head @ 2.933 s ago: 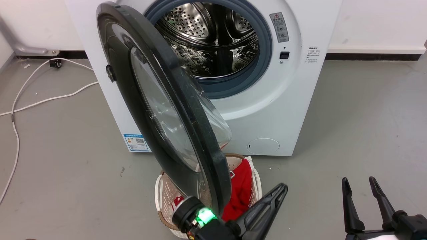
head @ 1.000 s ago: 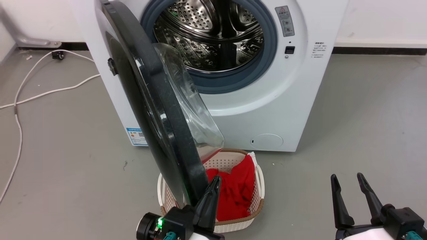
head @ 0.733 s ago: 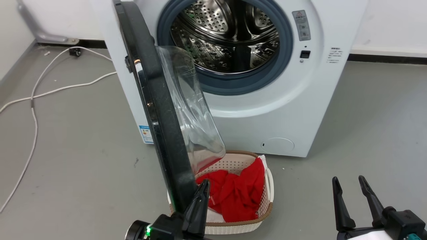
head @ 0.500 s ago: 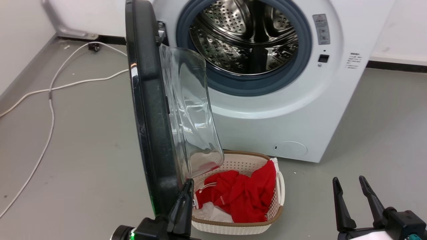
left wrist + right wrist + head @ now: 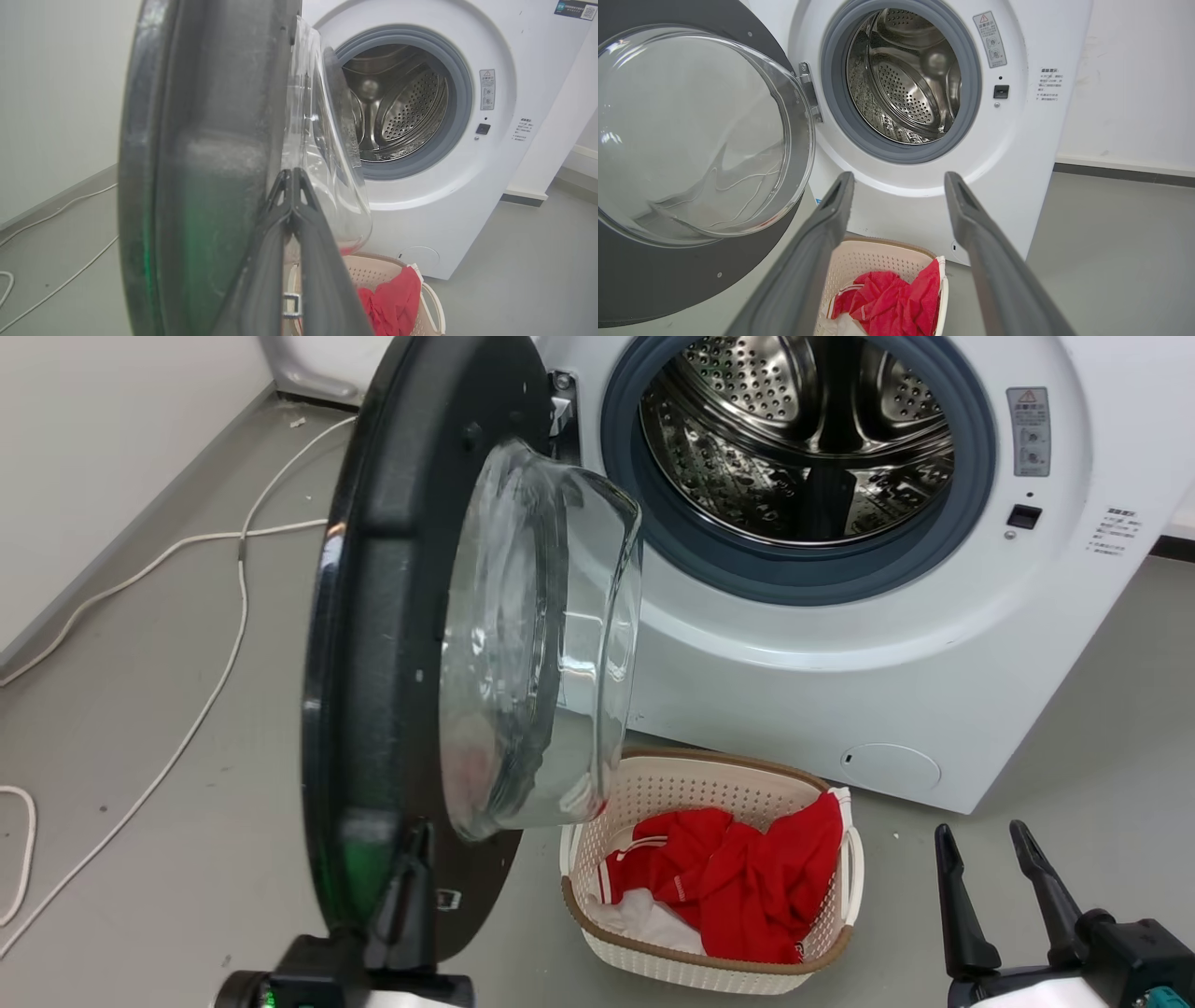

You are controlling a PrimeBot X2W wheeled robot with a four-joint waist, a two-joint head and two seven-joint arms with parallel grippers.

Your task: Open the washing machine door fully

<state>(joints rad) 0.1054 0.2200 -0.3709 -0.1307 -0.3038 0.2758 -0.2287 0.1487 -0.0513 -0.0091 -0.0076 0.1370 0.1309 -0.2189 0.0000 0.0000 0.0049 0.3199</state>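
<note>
**Washing machine door stands wide open, left end effector closed at its lower edge**

Washing machine door (image 5: 378, 616), a large round glossy black disc with a bulging clear glass bowl at its centre, hangs from a metal hinge (image 5: 560, 411) on the left side of the big white boxy front-loading washing machine (image 5: 794, 681). It stands out from the machine's front, its inner face and glass bowl turned toward the robot's right. The grey rubber gasket (image 5: 709, 569) and the perforated steel drum (image 5: 812, 448) behind it are fully uncovered.

The left end effector (image 5: 292, 173) has its two long dark fingers pressed together, tips meeting. They lie across the lower inner face of the door, beside the glass bowl and by the small metal latch. Whether they actually press on the door cannot be told; in the head view this area is blurred. A green glow falls on the door's rim near the wrist.

The right end effector (image 5: 980, 833) hangs at the lower right with its fingers spread apart and nothing between them, well apart from the door and pointing toward the machine.

On the grey floor (image 5: 140, 784), just in front of the machine and below the glass bowl, sits a small beige perforated laundry basket (image 5: 653, 761) holding a crumpled red garment (image 5: 738, 887) over something white. A white cable (image 5: 205, 681) trails over the floor to the left, near the pale wall.
</note>
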